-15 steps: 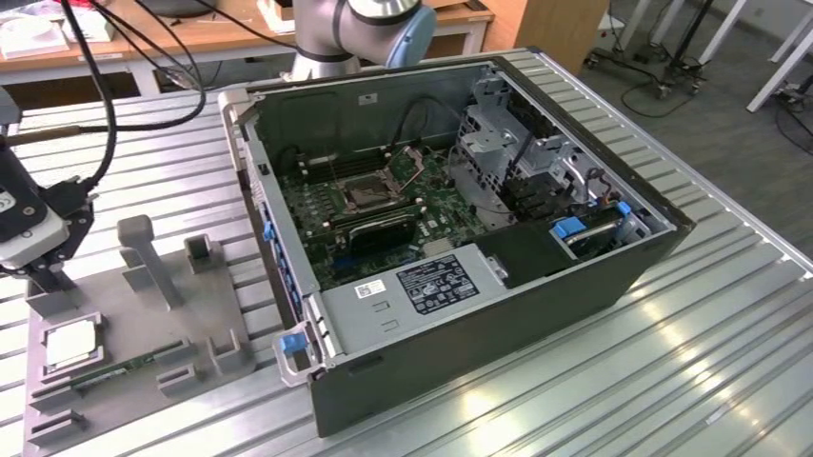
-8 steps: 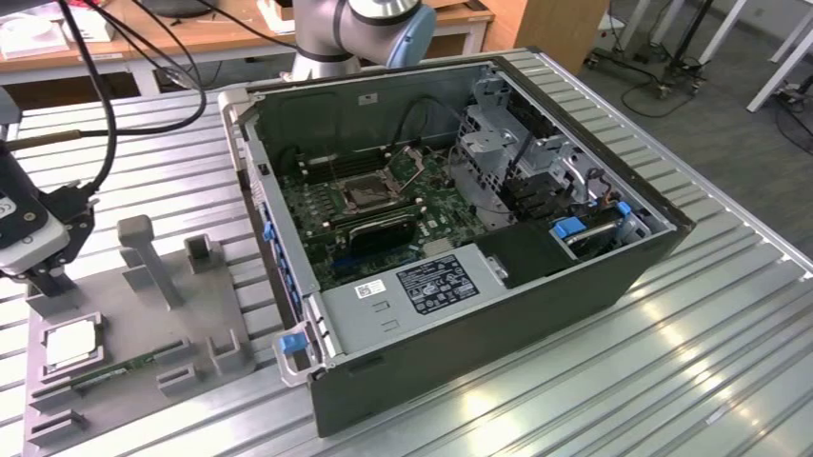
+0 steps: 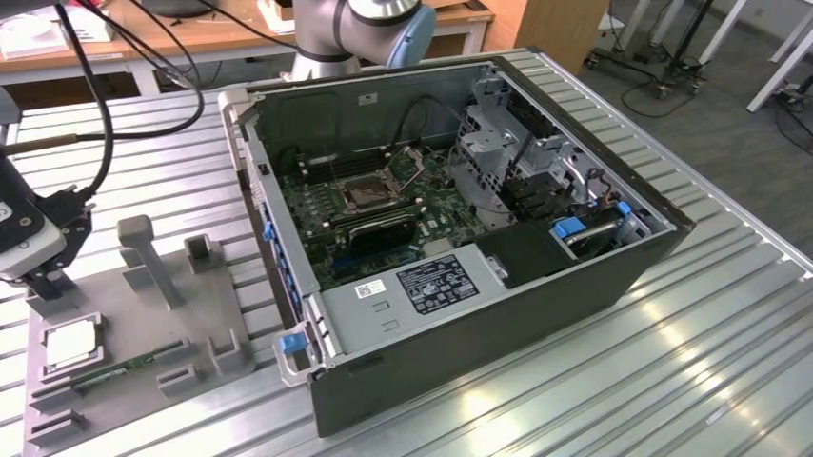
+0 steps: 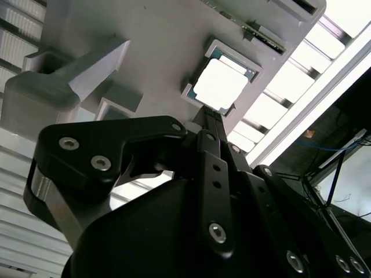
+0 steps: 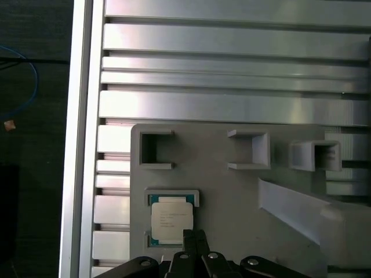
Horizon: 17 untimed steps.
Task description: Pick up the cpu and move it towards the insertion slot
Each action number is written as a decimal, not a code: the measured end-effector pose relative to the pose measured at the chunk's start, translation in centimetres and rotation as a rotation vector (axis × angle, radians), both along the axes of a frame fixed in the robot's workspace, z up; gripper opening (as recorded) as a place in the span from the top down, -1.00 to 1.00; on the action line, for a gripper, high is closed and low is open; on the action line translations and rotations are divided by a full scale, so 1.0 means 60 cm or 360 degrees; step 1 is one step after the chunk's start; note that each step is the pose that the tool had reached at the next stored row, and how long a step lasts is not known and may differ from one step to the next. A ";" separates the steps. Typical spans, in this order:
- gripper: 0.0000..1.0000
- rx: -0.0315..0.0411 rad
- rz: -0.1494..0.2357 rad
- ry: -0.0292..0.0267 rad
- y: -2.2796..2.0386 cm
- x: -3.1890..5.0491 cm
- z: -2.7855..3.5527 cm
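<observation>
The slatted metal desk (image 3: pixel 724 314) throws back bright overhead light in pale streaks along its ribs. Behind it stands a wooden desk (image 3: pixel 242 33). At the exterior view's right lies grey floor (image 3: pixel 724 124) — black wheeled stands (image 3: pixel 661 71) and a white table leg (image 3: pixel 778 71) rest there.

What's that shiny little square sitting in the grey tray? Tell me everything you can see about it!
The cpu is a small flat square with a shiny silver metal top and a thin green rim. It lies flat, top up, in a shallow pocket of the grey holder, between low grey lips on two opposite sides. Faint print marks its top. The gripper hangs beside one edge, jaws together, not holding it.
</observation>
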State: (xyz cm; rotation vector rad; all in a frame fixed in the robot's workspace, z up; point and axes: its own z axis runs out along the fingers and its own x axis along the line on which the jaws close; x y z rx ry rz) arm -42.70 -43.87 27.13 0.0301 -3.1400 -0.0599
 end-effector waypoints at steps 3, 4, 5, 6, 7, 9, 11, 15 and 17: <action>0.79 0.0000 0.0000 0.00000 0.0000 -0.005 -0.001; 0.79 0.0000 0.0000 0.00000 0.0000 -0.006 -0.002; 0.79 0.0000 0.0000 -0.00002 0.0000 -0.008 -0.002; 0.79 0.0000 0.0000 0.00000 0.0000 -0.009 -0.002; 0.79 0.0000 0.0000 0.00000 -0.0001 -0.010 -0.003; 0.79 0.0000 0.0000 0.00000 0.0000 -0.010 -0.003; 0.79 0.0000 0.0000 -0.00001 0.0000 -0.010 -0.003; 0.79 0.0000 0.0000 -0.00003 0.0000 -0.010 -0.005; 0.79 0.0000 0.0000 0.00000 0.0000 -0.010 -0.006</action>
